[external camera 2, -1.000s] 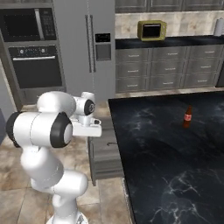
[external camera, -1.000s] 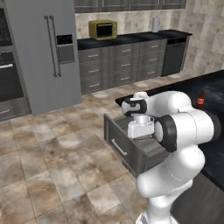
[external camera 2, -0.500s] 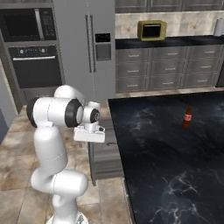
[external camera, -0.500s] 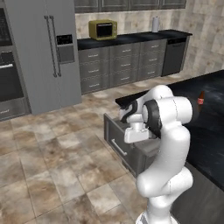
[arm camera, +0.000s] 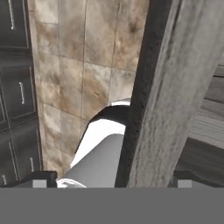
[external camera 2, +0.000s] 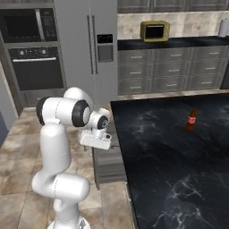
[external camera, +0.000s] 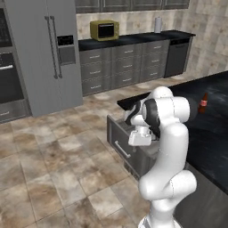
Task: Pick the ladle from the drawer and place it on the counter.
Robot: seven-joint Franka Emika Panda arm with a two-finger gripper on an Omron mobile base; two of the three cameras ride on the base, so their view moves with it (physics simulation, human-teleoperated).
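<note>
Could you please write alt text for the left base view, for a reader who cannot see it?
A white robot arm bends down over an open grey drawer beside a black counter, its tool low at the drawer. A small brown bottle stands on the counter; a fridge and a yellow microwave line the far wall.

The grey drawer [external camera: 122,147] is pulled open beneath the glossy black counter [external camera 2: 179,156]; the ladle can't be made out.
</note>
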